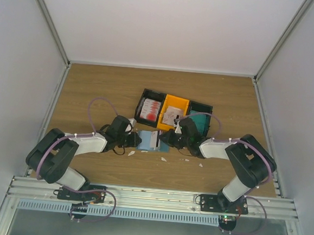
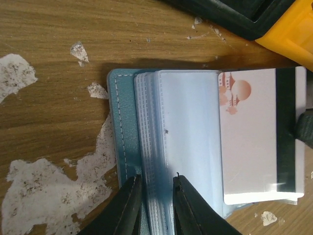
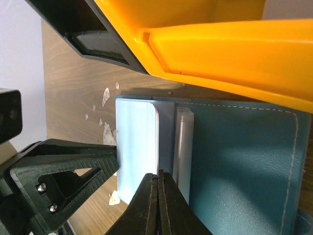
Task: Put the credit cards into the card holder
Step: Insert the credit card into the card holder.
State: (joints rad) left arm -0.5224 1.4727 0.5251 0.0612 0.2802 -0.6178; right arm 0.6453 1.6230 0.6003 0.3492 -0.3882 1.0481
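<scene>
Here, left end effector point(image 2: 155, 182) is about to clamp the open card holder point(image 2: 124, 127) steady so right end effector point(image 3: 157, 175), pinching a credit card point(image 2: 254, 142), can slide it in from 3 o'clock.

Prob. lab test cell: white panels point(image 1: 164, 25), alu frame point(image 1: 140, 195), wood table point(image 1: 94, 91)

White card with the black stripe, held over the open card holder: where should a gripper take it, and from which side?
Take the white card by its striped end, coming from the side away from the card holder's stitched edge. It is held tilted over the clear sleeves, so probably only that outer end offers both faces.
</scene>
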